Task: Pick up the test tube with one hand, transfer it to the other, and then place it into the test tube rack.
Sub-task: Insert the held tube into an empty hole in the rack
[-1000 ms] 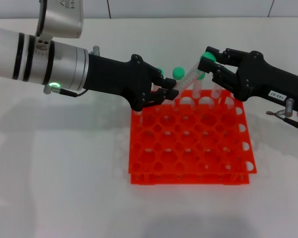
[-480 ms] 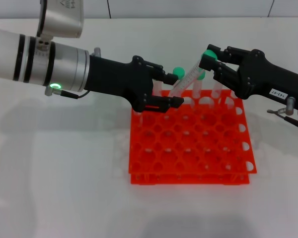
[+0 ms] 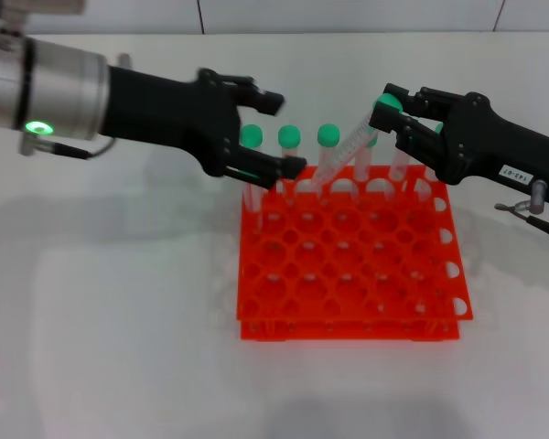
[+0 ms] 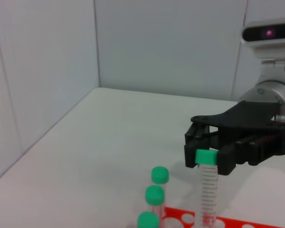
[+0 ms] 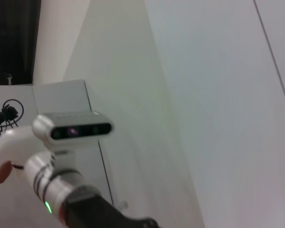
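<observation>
White desk (image 3: 119,320), pale wall behind it.

My left pincer (image 3: 274,133) sits on the left, just off the rack's far-left corner. Fingers spread wide, nothing between them. One finger (image 3: 256,96) is up high, the other (image 3: 273,167) sits low, close to the rack's back edge. Silver-white arm behind it, green ring (image 3: 39,127) lit.

Test tube rack (image 3: 348,265) is mid-desk, orange-red, two tiers of round holes. Three spare tubes (image 3: 289,157) with green caps stand upright in its back row, just beside my left pincer's lower finger. More tubes stand in the same row further right, partly hidden by the right pincer.

The test tube (image 3: 340,157) leans over the rack's back row: cap end up and to the right, lower end down-left at a back-row hole. Can't tell whether the tip is in the hole or only resting at its rim.

My right pincer (image 3: 384,110) is on the right, above the rack's far-right corner, clamped on the tube just under its green cap. The left wrist view (image 4: 203,156) confirms it: both fingers pinch the capped end and the tube (image 4: 208,197) hangs down toward the rack (image 4: 228,222). Black arm with white label (image 3: 512,171) runs off right.

Right wrist view shows only wall and my left arm (image 5: 61,190) farther off.
</observation>
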Available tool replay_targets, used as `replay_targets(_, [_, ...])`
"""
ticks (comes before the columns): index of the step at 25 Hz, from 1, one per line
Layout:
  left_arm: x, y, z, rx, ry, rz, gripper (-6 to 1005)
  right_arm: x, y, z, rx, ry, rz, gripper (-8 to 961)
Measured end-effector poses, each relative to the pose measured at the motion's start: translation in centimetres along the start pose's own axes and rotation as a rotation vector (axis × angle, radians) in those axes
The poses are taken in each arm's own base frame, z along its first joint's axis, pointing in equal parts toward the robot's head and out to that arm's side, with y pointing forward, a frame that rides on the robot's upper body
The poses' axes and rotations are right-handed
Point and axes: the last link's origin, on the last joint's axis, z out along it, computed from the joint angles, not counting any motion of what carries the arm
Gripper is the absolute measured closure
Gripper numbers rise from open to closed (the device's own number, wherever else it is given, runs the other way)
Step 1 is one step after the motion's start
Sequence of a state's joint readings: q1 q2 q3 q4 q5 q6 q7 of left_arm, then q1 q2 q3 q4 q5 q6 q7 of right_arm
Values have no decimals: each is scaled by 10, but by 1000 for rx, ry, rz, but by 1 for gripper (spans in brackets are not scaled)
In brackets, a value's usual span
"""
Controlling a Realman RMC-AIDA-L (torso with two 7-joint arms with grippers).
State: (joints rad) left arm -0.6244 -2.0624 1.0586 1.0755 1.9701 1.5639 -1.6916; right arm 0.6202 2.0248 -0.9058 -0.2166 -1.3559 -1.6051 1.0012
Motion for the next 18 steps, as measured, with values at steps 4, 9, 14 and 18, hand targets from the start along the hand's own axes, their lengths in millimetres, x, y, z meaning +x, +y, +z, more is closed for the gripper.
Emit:
replay_targets(4, [12, 9, -25, 62, -15, -34, 130, 0, 1, -2, -2, -2, 1, 666])
replay_targets(9, [25, 27, -51, 120, -35, -55, 104, 0, 1, -4, -6, 6, 6, 662])
replay_targets(14, [23, 50, -77, 217, -58, -76, 105, -1, 0, -3, -8, 10, 4, 659])
replay_targets(18, [8, 66, -96, 275, -40, -106, 105, -4, -2, -1, -13, 12, 2, 656])
